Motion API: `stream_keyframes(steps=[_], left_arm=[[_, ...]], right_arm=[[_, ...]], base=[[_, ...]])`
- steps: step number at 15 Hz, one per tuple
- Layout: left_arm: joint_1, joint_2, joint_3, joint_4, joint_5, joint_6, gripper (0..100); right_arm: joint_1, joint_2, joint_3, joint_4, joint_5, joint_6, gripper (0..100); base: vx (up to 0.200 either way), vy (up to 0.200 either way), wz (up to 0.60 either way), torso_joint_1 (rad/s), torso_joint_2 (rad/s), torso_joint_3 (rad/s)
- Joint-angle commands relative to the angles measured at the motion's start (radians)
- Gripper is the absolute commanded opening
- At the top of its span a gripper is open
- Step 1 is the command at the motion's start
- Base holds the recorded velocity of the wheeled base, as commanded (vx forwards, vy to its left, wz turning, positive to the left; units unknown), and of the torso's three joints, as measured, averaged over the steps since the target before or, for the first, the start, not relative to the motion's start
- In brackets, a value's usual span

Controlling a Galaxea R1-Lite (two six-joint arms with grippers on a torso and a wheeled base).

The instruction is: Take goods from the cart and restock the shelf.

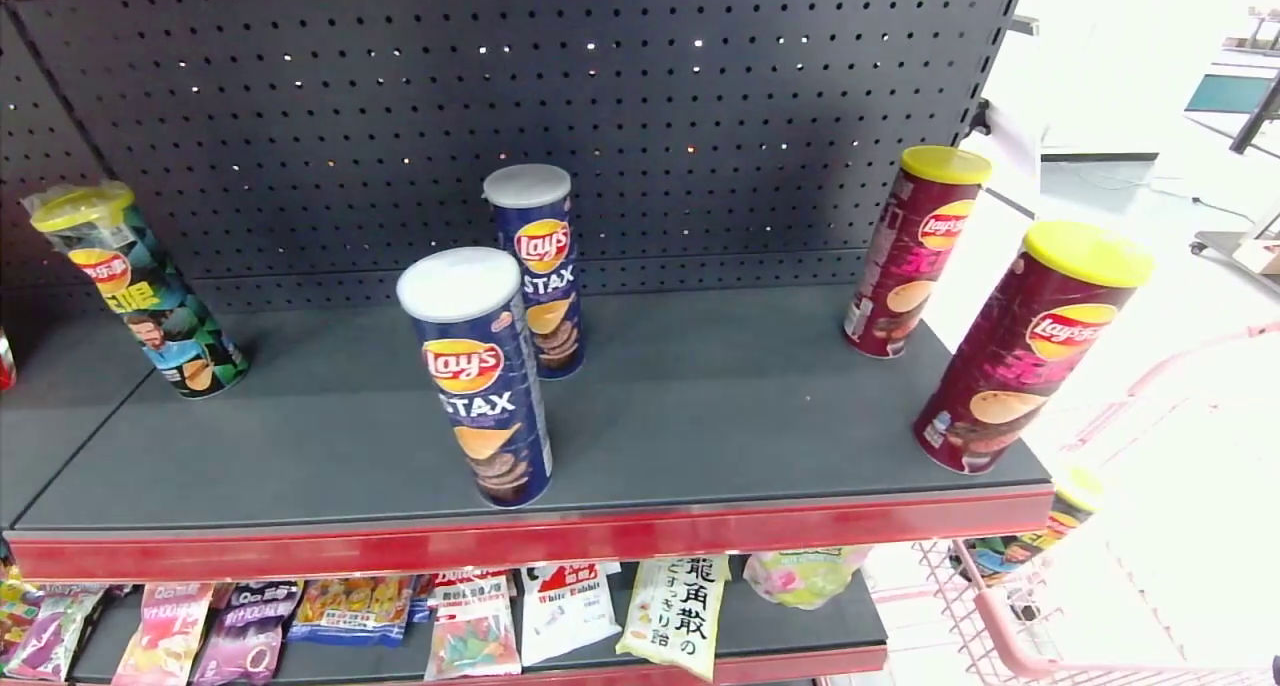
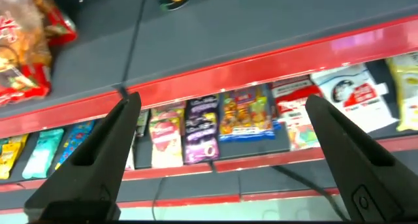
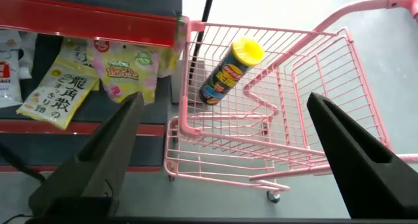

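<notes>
Right gripper (image 3: 225, 96) hangs over the cart, jaws spread wide, nothing betw. them. Left gripper (image 2: 223, 100) is further left, in front of the shelf's red front edge, jaws likewise spread and empty.

Below the right one is the pink cart (image 3: 307, 67), low and to the right of the shelf unit, w/ one yellow-lidded chip can (image 3: 230, 70) standing on its base, lid up, on the wire floor. That's the item to restock.

Judging by type, it's a light cardboard tube, stiff enough for a firm pinch but dentable if squeezed hard. The glossy wrap is prob. slippery, and being round it may roll if tipped over. Best hold looks like mid-body, across the diameter, well clear of the lid (a plastic cap would likely pop off). Contents are brittle, so set down gently.

Further off, the top shelf (image 1: 700, 406) carries two blue cans (image 1: 487, 376) at centre, two maroon cans (image 1: 1020, 356) on the right and a teal can (image 1: 140, 291) far left, all upright. The cart can looks like the teal one, so prob. goes beside it.
</notes>
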Motion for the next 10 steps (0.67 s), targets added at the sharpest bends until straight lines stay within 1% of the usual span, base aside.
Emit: stream_keyframes(steps=[1,3,6,7,8,9,10], left_arm=[[0.0,0.003,0.0,0.0,0.001,0.0,100],[0.0,0.003,0.001,0.0,0.001,0.008,100],[0.0,0.003,0.001,0.0,0.001,0.008,100],[0.0,0.003,0.001,0.0,0.001,0.014,100],[0.0,0.003,0.001,0.0,0.001,0.015,100],[0.0,0.003,0.001,0.0,0.001,0.026,100],[0.0,0.002,0.001,0.0,0.001,0.029,100]], right_arm=[[0.0,0.001,0.001,0.001,0.0,-0.001,100],[0.0,0.001,0.001,0.001,0.0,-0.001,100],[0.0,0.001,0.001,0.001,0.0,-0.001,100],[0.0,0.001,0.001,0.001,0.0,-0.001,100],[0.0,0.001,0.001,0.001,0.0,-0.001,100],[0.0,0.001,0.002,0.001,0.0,-0.001,100],[0.0,0.001,0.002,0.001,0.0,-0.002,100]], base=[[0.0,-0.2,0.0,0.007,0.0,0.002],[0.0,-0.2,0.0,0.005,0.0,0.002],[0.0,-0.2,0.0,-0.002,0.0,0.004],[0.0,-0.2,0.0,0.007,0.0,0.002],[0.0,0.0,0.0,0.0,0.0,0.0],[0.0,0.0,0.0,0.0,0.0,0.0],[0.0,0.0,0.0,0.0,0.0,0.0]])
